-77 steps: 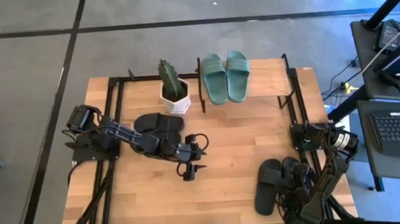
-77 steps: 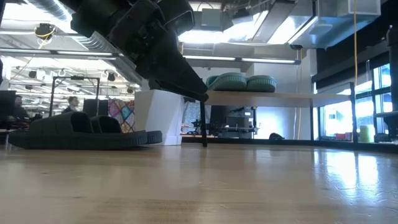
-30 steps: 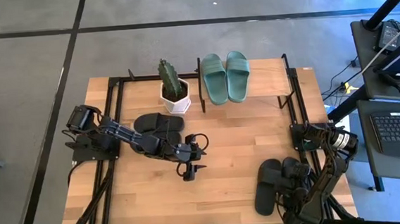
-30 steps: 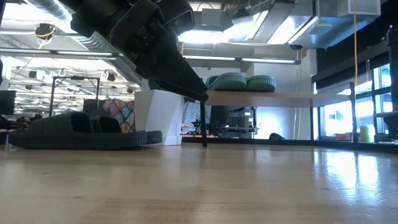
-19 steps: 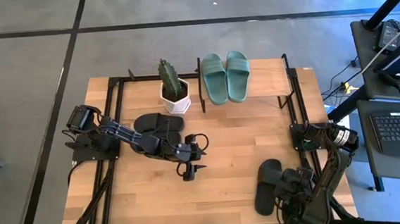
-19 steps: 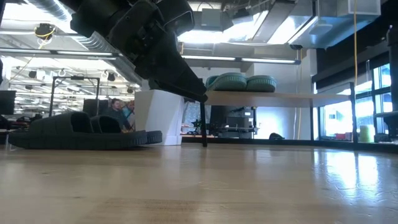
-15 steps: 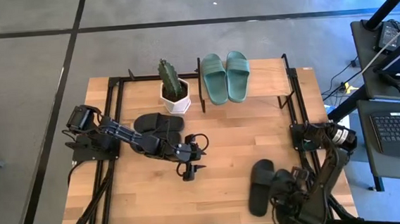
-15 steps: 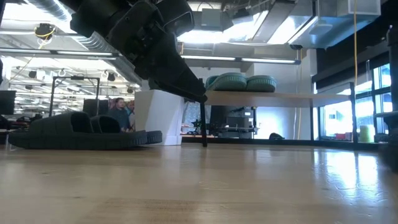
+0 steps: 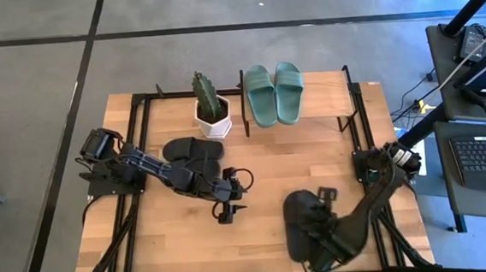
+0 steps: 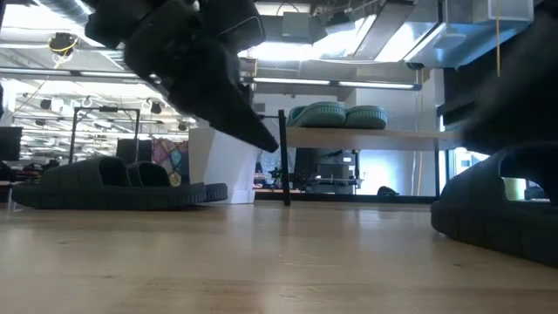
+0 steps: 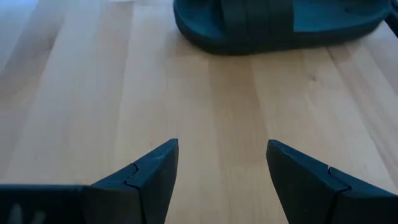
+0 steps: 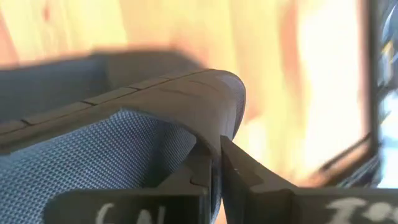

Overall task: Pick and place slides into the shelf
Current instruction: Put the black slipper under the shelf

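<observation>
Black foam slide in the grip: a black foam slide sandal with one wide strap sits near the table's front edge, right of centre, clamped by its strap.
Right hand: closed tight on that slide's strap; in the right wrist view the strap edge is pinched between the two fingers.
Left hand: fingers spread wide and empty, over bare wood near the middle of the table.
Black pair: two black foam slides lie side by side on the light wooden table, left of centre, beside the left arm.
Sage-green pair: two sage-green foam slides rest together on the light wooden top board of the small black-posted shelf at the table's back edge.
Cactus: a green cactus in a white pot stands just left of the shelf.
</observation>
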You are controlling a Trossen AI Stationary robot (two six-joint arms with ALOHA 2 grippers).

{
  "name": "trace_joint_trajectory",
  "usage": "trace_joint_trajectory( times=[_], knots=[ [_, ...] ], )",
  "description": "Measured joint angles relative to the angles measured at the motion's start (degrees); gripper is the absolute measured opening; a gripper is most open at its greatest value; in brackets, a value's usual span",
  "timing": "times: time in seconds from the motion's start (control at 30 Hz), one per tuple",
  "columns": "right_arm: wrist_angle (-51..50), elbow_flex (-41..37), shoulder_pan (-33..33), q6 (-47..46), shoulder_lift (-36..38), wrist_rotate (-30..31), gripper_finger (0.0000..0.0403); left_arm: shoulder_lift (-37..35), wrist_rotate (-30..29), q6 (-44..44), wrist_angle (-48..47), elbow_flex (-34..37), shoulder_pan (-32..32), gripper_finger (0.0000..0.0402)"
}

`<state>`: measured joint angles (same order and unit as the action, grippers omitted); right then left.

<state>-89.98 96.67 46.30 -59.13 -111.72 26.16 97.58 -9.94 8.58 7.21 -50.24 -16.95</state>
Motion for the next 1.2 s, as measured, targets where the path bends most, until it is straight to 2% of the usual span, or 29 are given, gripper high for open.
trace_joint_trajectory(
  times=[0.1, 0.3, 0.4, 0.57, 0.73, 0.97, 1.2],
  knots=[
    [0.0, 2.7, -3.1, 8.0, 0.0, 6.3, 0.0014, 0.0, 0.0, 0.0, -2.0, 0.0, -0.9, 0.0235],
    [0.0, 5.6, -10.1, 21.6, 0.0, 23.7, 0.0014, 0.0, 0.0, 0.0, -3.7, 0.0, -2.4, 0.0235],
    [-0.1, 5.2, -14.1, 26.6, 0.0, 28.3, 0.0014, 0.0, 0.0, 0.0, -3.9, 0.0, -3.0, 0.0235],
    [0.9, 1.8, -20.2, 31.9, 0.0, 28.7, 0.0014, 0.0, 0.0, 0.0, -3.9, 0.0, -4.5, 0.0235],
    [5.2, -4.3, -21.8, 34.6, 1.5, 27.1, 0.0014, 0.0, 0.0, 0.0, -4.3, 0.0, -6.4, 0.0235],
    [15.7, -18.3, -22.0, 37.0, 11.7, 24.0, 0.0014, 0.0, 0.0, 0.0, -4.6, 0.0, -7.8, 0.0235],
    [24.3, -34.8, -26.6, 36.8, 21.6, 22.3, 0.0014, 0.0, -2.7, 0.0, -4.8, 0.0, -7.9, 0.0235]
  ],
)
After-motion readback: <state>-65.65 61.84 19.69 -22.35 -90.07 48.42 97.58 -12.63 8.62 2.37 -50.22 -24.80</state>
